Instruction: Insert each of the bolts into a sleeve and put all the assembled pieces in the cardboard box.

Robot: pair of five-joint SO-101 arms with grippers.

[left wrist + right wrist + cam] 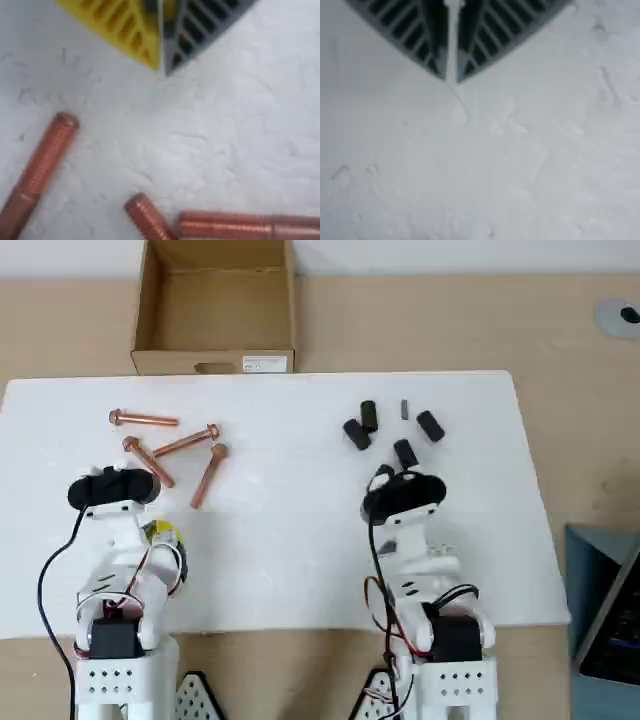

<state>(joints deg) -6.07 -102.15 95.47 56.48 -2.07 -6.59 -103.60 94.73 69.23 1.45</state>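
Observation:
Several copper bolts (164,447) lie scattered on the white mat at the left. Several short black sleeves (385,432) lie at the mat's right. The open cardboard box (214,362) stands beyond the mat, at the back left. My left gripper (162,69) is shut, yellow and grey fingertips together over bare mat, with three bolt shanks (46,158) a short way off. My right gripper (451,76) is shut too, holding nothing, above bare mat. From above, the left arm (115,490) sits just near of the bolts and the right arm (403,495) just near of the sleeves.
The white mat (300,530) covers a wooden table. A grey round fitting (618,316) is set in the table at the back right. A dark laptop-like object (612,610) lies at the right edge.

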